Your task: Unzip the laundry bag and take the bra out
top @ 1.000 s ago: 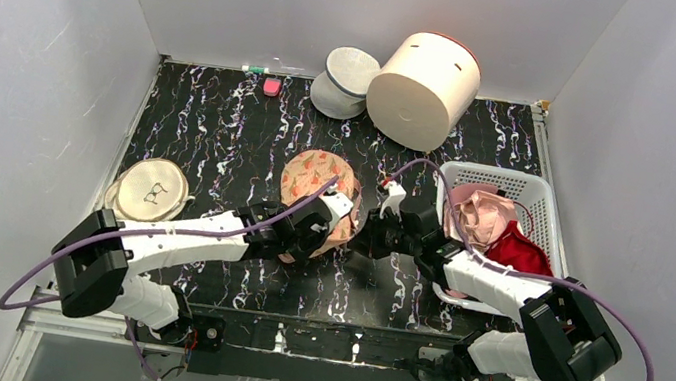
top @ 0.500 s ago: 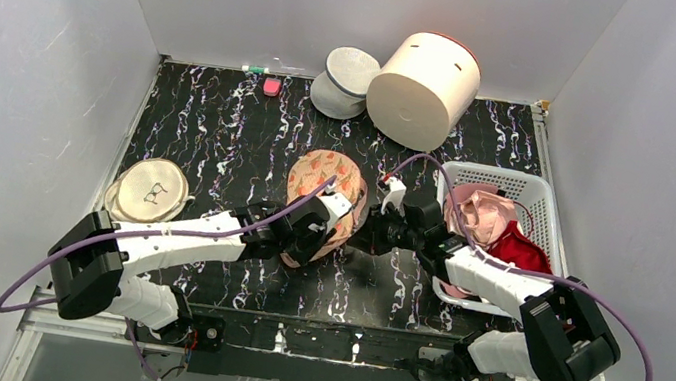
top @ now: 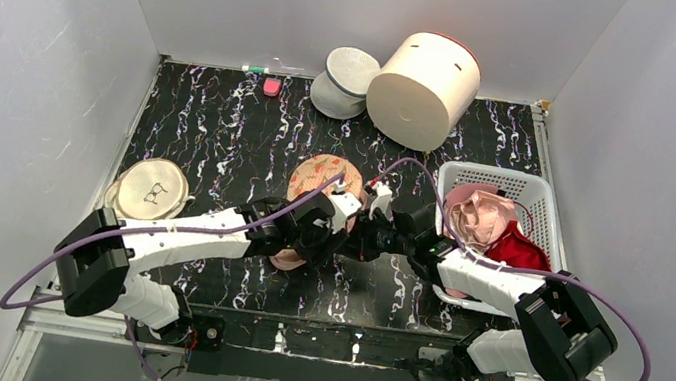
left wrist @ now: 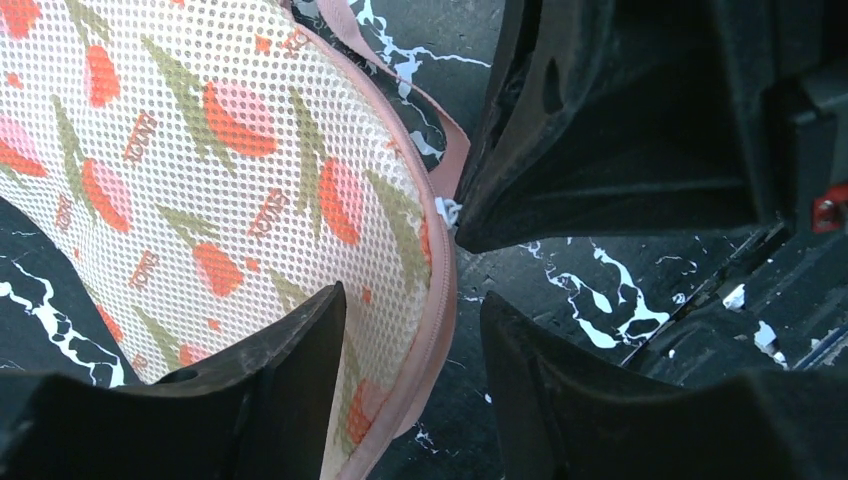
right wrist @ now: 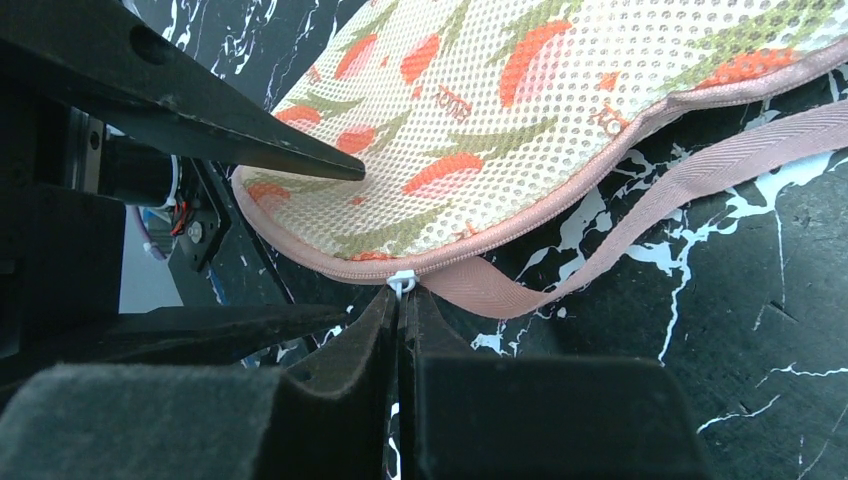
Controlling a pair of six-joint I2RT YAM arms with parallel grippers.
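Note:
The peach-orange printed laundry bag (top: 320,174) lies mid-table; its mesh shows in the left wrist view (left wrist: 200,150) and the right wrist view (right wrist: 520,100). My right gripper (top: 364,236) (right wrist: 402,300) is shut on the white zip pull (right wrist: 400,283) at the bag's pink zip edge. My left gripper (top: 332,227) (left wrist: 412,310) is open, its jaws standing either side of that pink edge (left wrist: 440,290), right next to the right gripper. The zip looks closed where I see it. A pink strap loop (right wrist: 700,165) trails from the bag. The bag's inside is hidden; no bra shows there.
A white slotted basket (top: 500,178) at the right holds a shiny salmon-pink garment (top: 477,217) and a dark red one (top: 515,249). A big cream cylinder (top: 427,77) and a white round pouch (top: 345,80) stand at the back. A round cream disc (top: 150,189) lies left.
The right gripper has moved left toward the left gripper, pulling at the bag's edge. The bag has hardly shifted, seen from above.

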